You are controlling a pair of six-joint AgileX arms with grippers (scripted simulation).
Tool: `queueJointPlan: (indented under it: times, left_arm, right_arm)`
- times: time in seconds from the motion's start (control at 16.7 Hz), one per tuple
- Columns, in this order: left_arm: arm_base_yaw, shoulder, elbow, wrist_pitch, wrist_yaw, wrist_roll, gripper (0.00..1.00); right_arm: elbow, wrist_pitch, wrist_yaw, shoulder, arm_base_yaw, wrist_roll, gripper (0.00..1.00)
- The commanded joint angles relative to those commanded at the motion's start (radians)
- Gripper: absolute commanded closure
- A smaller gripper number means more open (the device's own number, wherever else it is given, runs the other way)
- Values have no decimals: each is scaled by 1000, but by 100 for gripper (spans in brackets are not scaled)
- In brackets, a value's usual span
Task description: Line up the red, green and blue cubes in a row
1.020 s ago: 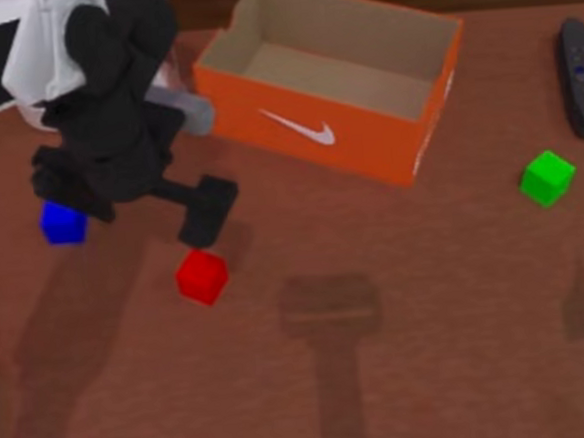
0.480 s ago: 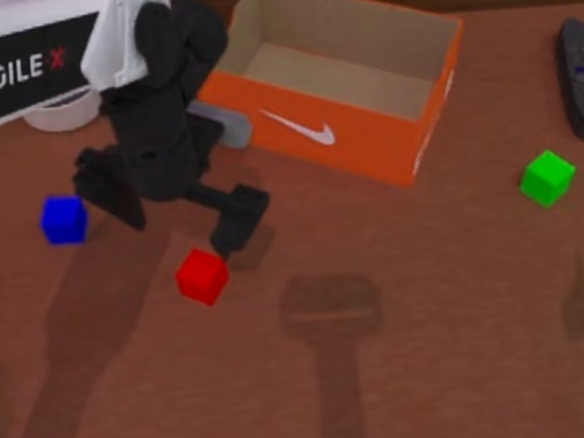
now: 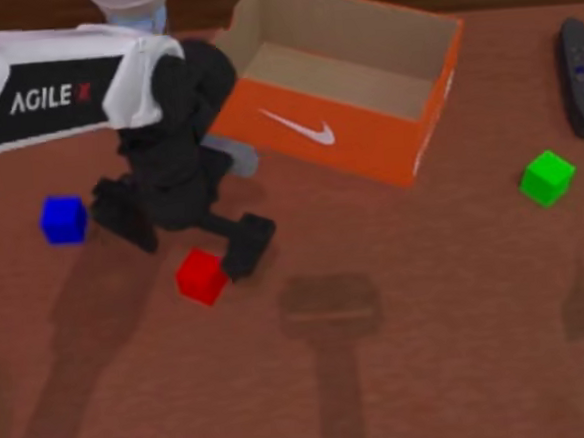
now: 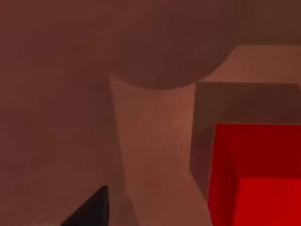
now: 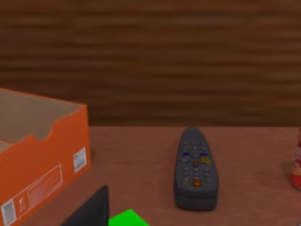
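L gripper (image 3: 187, 221) hangs over red cube (image 3: 201, 276), centre-left of frame, fingers wide apart, nothing held. Blue cube (image 3: 63, 219) at far left, green cube (image 3: 547, 177) at right edge. R arm not visible in top view.

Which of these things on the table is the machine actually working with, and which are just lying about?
Part of the job:
red cube, with the left gripper over it
blue cube
green cube

Just lying about:
orange shoebox
remote control
red can at the edge of the right wrist view
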Motion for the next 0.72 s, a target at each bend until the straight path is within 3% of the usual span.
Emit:
queueJointPlan:
  times: [0.24,0.48,0.72]
  left_arm:
    - [-1,61,-74,131,1,0,0]
    - [-1,65,-79,138,1,0,0]
    - [-1,65,-79,138,1,0,30]
  right_arm:
    - [0,0,0,0,0,0,0]
    - [0,0,0,0,0,0,0]
    - [0,0,0,0,0,0,0]
